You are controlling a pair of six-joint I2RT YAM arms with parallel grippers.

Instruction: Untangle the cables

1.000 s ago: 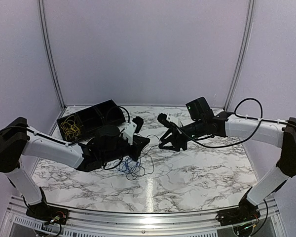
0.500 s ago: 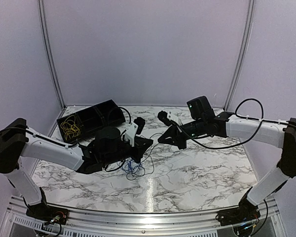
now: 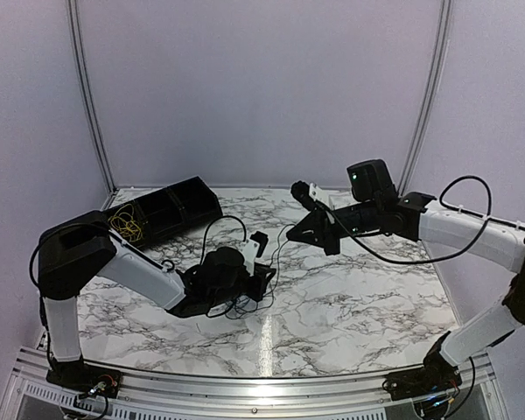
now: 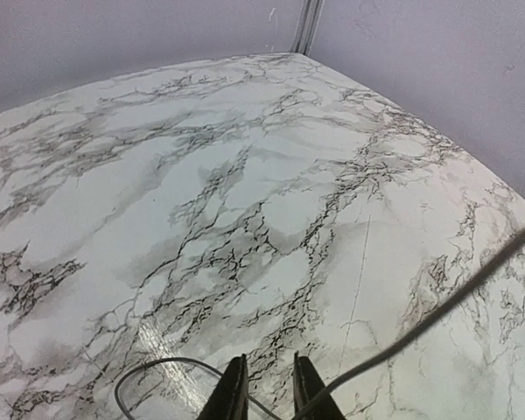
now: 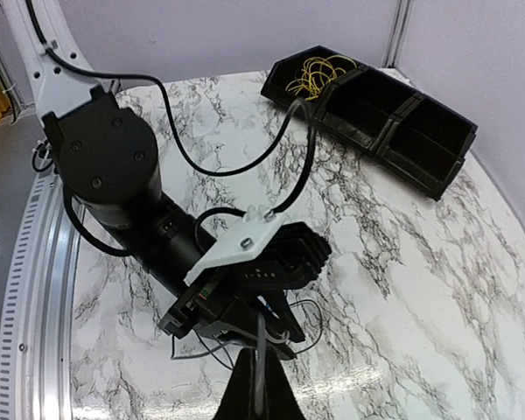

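Table of veined marble [image 3: 350, 297] bearing black divided tray [image 3: 171, 206], yellow cable coil [image 3: 127, 227] already inside. Right fingers [image 5: 245, 398] pinched shut on thin pale cable [image 4: 446, 300]; left fingers [image 4: 236, 398] nearly closed, hold unclear, over dark cable tangle [image 3: 241, 306] left to separate.

Seen from above and behind the arm bases, the fixed overhead camera faces the rear wall. It takes in the whole white marble-patterned counter [image 3: 359, 306], the white-and-black left arm [image 3: 144, 273] and the black divided plastic tray [image 3: 171, 206] at far left. The left wrist camera sits low and close over the counter [image 4: 245, 175], looking past its own jaws toward a grey metal corner post [image 4: 308, 22]. The right wrist camera, higher up, looks down and back at the left arm [image 5: 114, 166] and tray [image 5: 394, 122], both shared with the overhead view. A thin grey wire [image 4: 437, 306] crosses both wrist views [image 5: 259, 337].
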